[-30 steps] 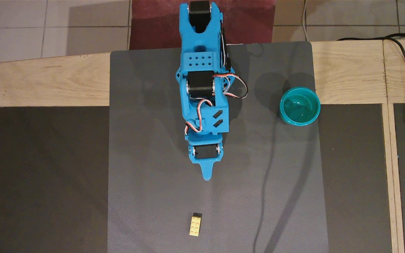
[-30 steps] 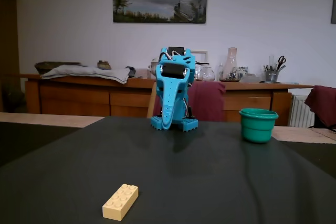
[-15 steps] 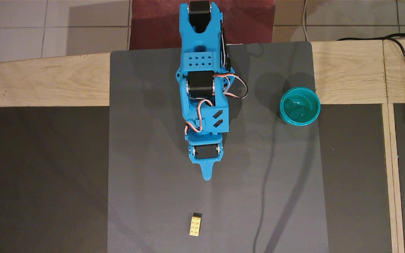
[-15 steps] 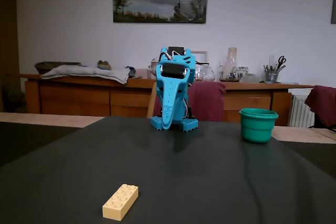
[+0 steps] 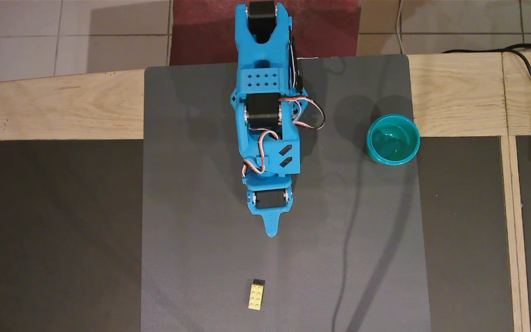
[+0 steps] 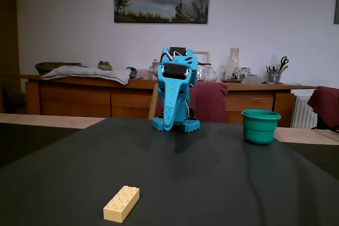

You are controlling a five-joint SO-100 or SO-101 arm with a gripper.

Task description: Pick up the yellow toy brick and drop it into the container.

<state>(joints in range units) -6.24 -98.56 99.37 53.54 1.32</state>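
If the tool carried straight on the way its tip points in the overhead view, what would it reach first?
Probably the yellow toy brick. The tool points down the picture along the grey mat, nearly in line with the brick, with nothing between them. Its height is unclear, so it might pass above the brick.

Bare grey mat (image 5: 191,240) lay open between the tool (image 5: 271,230) and the brick (image 5: 256,295), with nothing standing in that lane. The cup (image 5: 393,139) stood well apart at the mat's right edge, its approach unobstructed.
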